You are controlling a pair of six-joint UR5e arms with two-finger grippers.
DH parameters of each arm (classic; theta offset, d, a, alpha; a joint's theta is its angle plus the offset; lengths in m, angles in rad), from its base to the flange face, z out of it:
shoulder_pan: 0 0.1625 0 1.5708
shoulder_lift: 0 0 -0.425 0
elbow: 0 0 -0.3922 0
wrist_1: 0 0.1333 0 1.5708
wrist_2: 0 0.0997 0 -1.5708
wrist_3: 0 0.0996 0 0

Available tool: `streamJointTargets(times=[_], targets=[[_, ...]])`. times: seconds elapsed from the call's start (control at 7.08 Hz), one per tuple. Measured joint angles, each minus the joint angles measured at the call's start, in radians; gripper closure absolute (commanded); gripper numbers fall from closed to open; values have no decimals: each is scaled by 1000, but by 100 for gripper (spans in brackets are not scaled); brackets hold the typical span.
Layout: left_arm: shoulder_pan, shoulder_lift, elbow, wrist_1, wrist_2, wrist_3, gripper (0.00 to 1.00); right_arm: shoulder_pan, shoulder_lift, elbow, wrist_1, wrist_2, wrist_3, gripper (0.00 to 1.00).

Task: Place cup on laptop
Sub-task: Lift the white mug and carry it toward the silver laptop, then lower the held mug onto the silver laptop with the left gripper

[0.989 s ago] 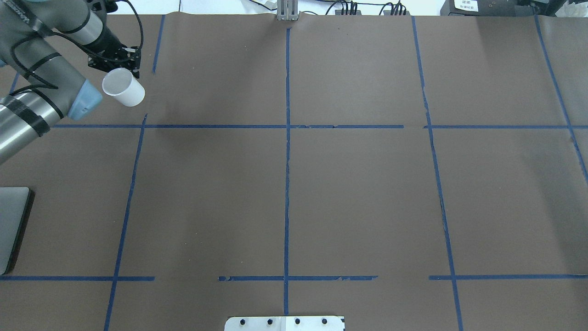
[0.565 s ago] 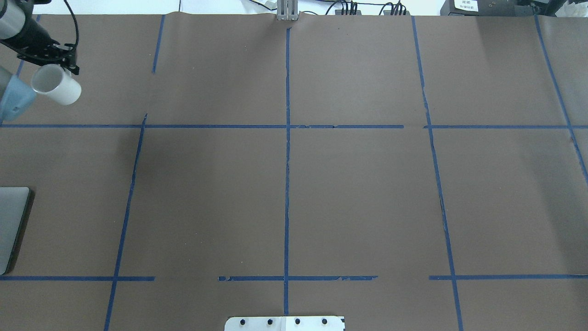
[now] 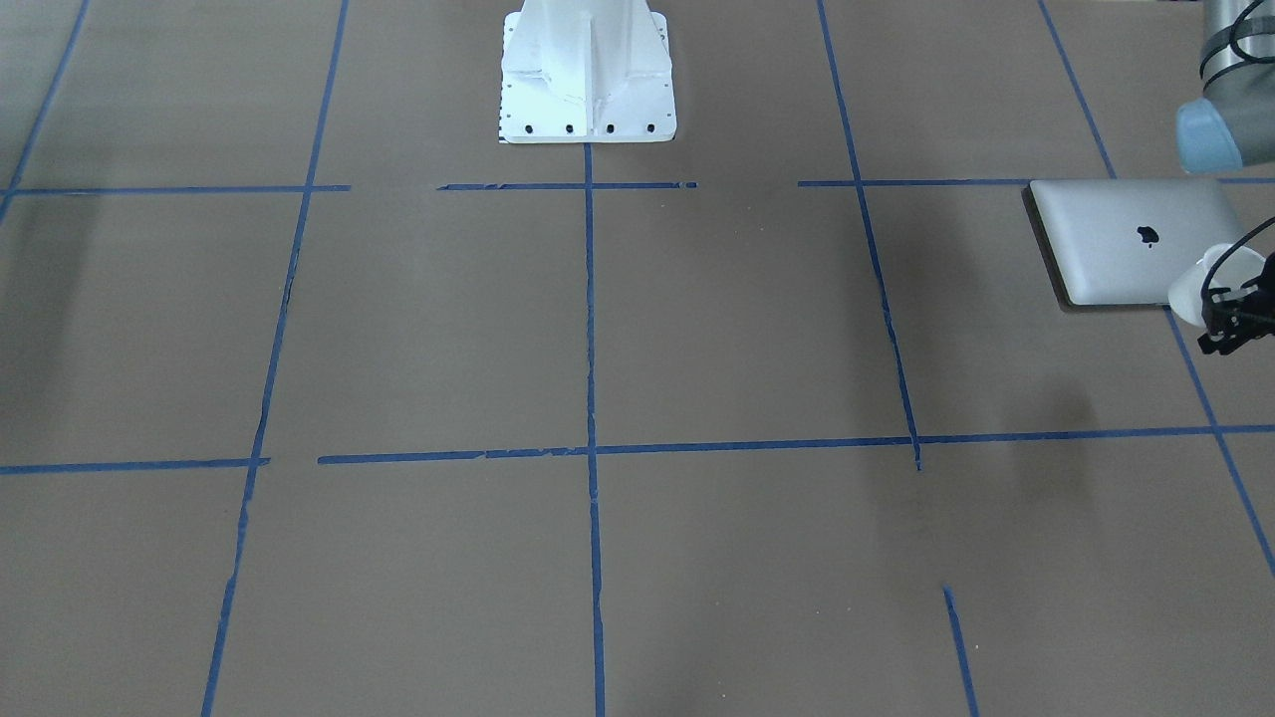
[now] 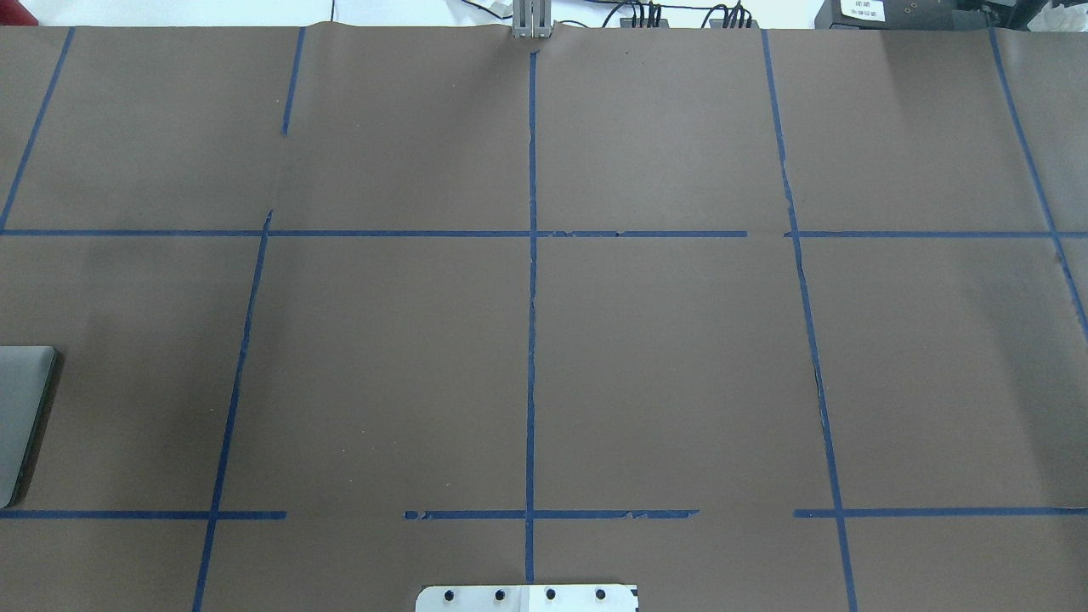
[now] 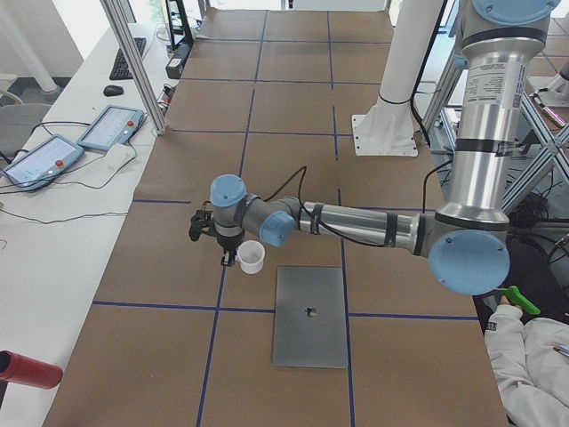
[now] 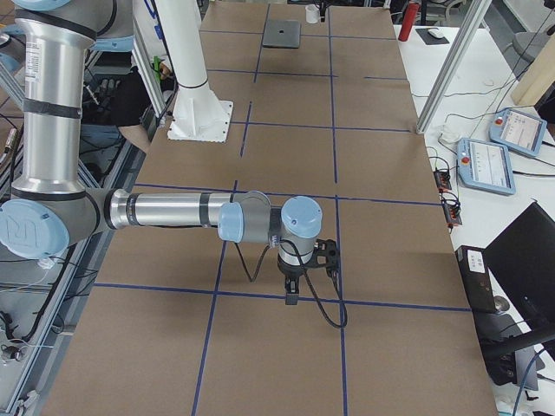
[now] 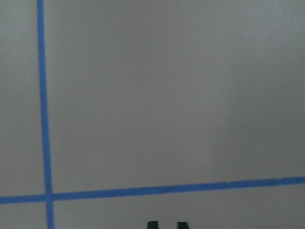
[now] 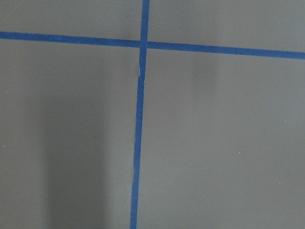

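Note:
The white cup (image 3: 1190, 284) hangs tilted in my left gripper (image 3: 1223, 321), which is shut on it at the front-facing view's right edge. The cup is above the table, just off a corner of the silver-grey laptop (image 3: 1126, 244). In the left view the cup (image 5: 251, 256) sits just beyond the laptop's (image 5: 309, 316) far left corner, under the left gripper (image 5: 220, 242). Only the laptop's edge (image 4: 21, 416) shows in the overhead view. My right gripper (image 6: 290, 293) hangs low over the brown table at a tape crossing; I cannot tell whether it is open or shut.
The white robot pedestal (image 3: 588, 75) stands at the table's robot side. Blue tape lines (image 4: 531, 255) grid the brown table. A red cylinder (image 5: 27, 369) lies off the near corner. Teach pendants (image 5: 111, 127) lie on the side table. A person (image 5: 524, 356) sits near the left arm's base.
My left arm has carried the cup leftwards, out of the overhead view. The laptop has not moved.

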Motion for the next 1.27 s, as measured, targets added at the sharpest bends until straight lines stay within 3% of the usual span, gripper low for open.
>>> streamJointTargets(times=[0.28,0.57,0.85,1.27], targets=[[-5,159,-33,-122,-2,-27,100,0,0,0,0,0,0,0],[-1,255,12,-350,5,-151,100,0,0,0,0,0,0,0],[6,280,122,-554,8,-236,100,0,0,0,0,1,0,0],[87,279,156,-615,9,-327,100,0,0,0,0,1,0,0]])
